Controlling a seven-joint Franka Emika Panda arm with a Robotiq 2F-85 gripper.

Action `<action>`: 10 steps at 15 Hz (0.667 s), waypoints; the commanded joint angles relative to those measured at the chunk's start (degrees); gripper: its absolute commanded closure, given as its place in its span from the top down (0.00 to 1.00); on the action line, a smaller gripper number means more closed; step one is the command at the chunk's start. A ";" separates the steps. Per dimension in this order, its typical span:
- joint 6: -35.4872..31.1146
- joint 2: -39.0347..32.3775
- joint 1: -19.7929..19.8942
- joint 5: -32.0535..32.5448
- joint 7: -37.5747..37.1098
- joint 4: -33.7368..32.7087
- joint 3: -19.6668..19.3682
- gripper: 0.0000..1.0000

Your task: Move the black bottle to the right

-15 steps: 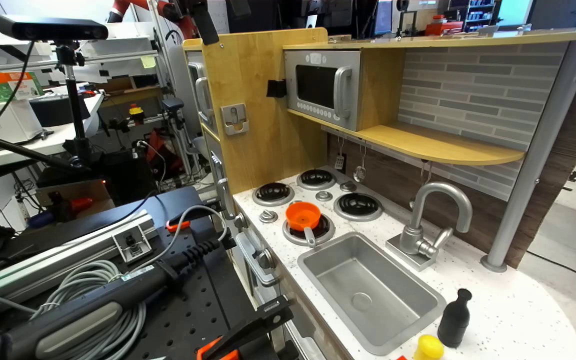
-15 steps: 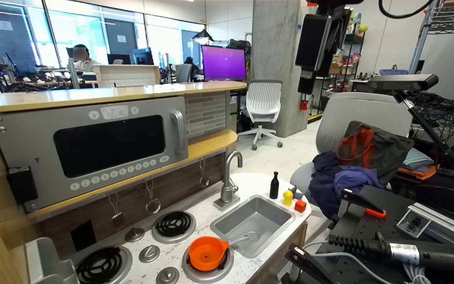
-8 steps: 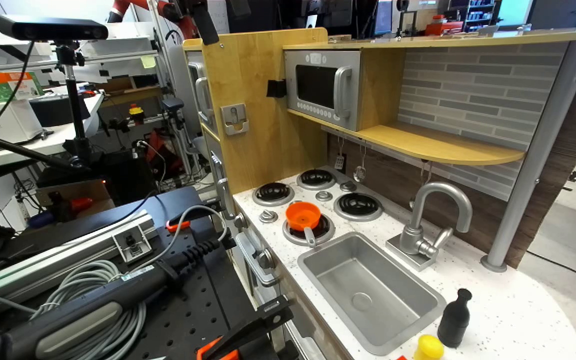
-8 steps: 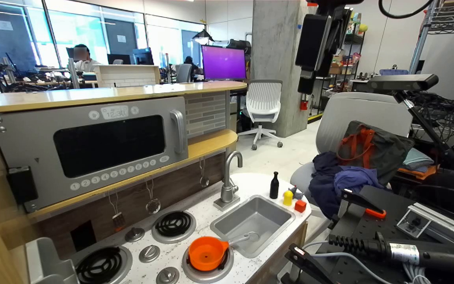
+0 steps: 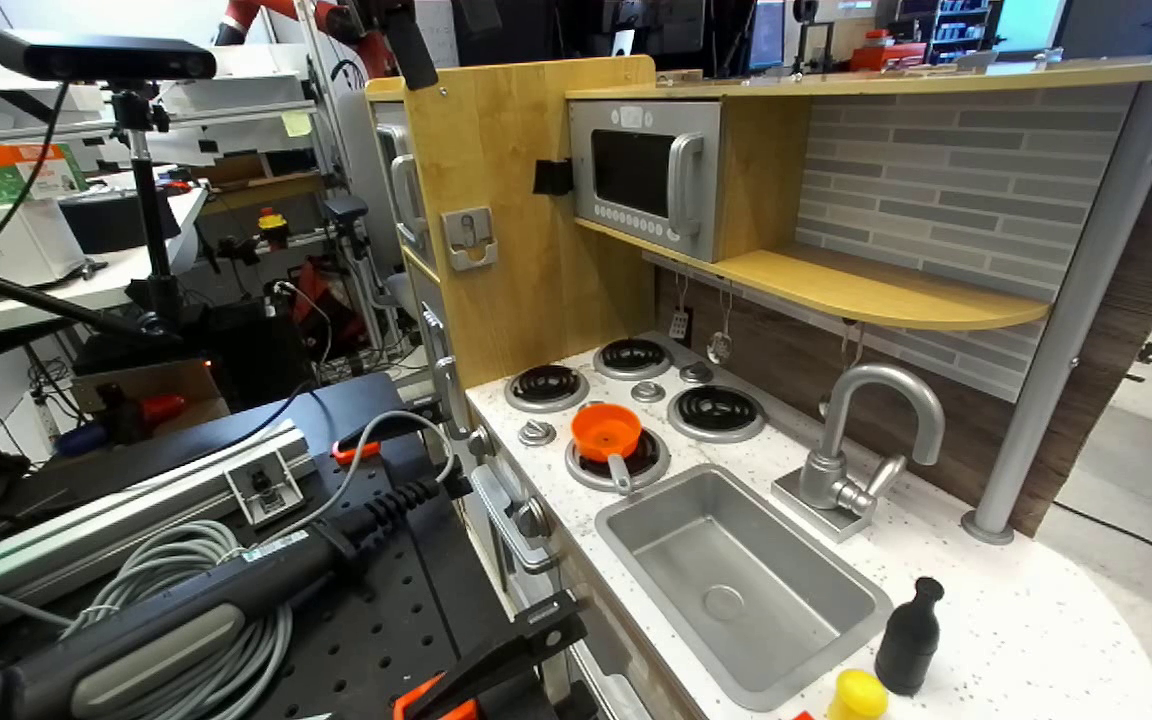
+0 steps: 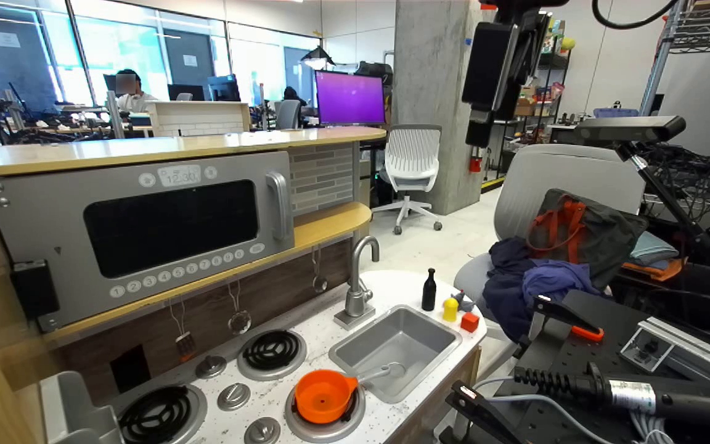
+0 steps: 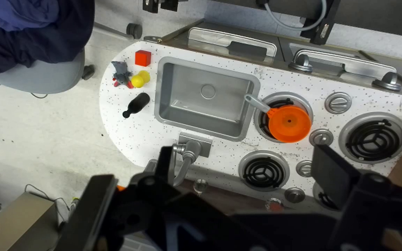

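The black bottle (image 5: pixel 908 640) stands upright on the white speckled counter, beside the sink's end. It also shows in an exterior view (image 6: pixel 429 291) and in the wrist view (image 7: pixel 136 104), where it is seen from above, left of the sink. My gripper (image 7: pixel 243 153) is open and empty in the wrist view, its two fingers wide apart. It is high above the counter, over the tap and burners, well away from the bottle. In an exterior view the dark gripper (image 6: pixel 479 132) hangs high at the top, seen from the side.
The sink (image 7: pixel 208 91) and silver tap (image 7: pixel 191 150) lie near the bottle. A yellow round object (image 7: pixel 139 80), a red cube (image 7: pixel 143 58) and a small grey toy (image 7: pixel 120 74) stand close by. An orange pan (image 7: pixel 289 123) sits on a burner. The microwave (image 6: pixel 145 222) and shelf (image 5: pixel 866 285) overhang the back.
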State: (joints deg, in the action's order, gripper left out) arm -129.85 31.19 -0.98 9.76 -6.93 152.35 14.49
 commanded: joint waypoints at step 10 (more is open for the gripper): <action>0.46 0.47 -0.86 1.55 -1.13 -0.26 -1.36 1.00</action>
State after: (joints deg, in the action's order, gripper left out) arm -129.85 31.19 -0.98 9.76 -6.93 152.35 14.49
